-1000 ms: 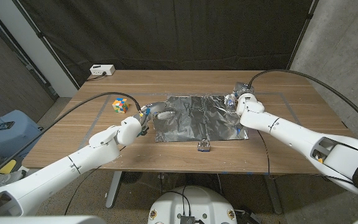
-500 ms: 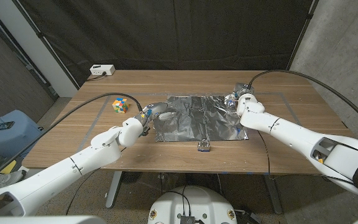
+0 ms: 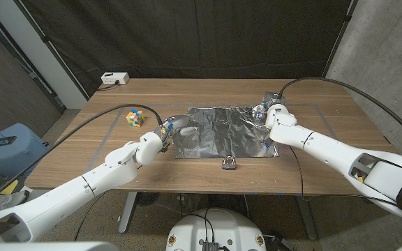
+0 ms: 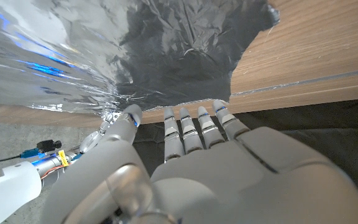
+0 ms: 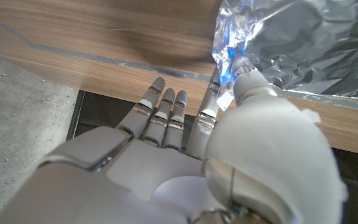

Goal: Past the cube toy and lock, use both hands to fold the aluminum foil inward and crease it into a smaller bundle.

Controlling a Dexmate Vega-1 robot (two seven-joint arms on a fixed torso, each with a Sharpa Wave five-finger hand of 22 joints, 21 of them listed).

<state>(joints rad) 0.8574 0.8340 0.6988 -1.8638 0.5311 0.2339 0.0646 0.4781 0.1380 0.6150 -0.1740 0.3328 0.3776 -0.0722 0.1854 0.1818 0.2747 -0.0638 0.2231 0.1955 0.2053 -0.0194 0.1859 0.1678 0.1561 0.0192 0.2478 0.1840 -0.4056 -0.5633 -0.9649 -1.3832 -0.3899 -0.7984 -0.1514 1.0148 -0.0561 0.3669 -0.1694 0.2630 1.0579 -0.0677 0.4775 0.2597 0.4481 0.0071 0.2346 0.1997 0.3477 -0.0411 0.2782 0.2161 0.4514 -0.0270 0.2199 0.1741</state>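
The crinkled aluminum foil lies spread past the lock, with the coloured cube toy to its left. My left hand is at the foil's far left corner, which lies flat on the table. In the left wrist view its fingertips meet the foil's edge, but the hand is open, not pinching it. At the far right corner my right hand pinches the raised foil. The right wrist view shows that corner between thumb and finger.
A white box with a cable sits at the table's far left edge. Tape lines mark a rectangle on the wooden table around the foil. A black curtain hangs behind the table.
My left hand has crept a little to the right, leaving the foil's left corner flat. The right hand and the sheet have stayed put.
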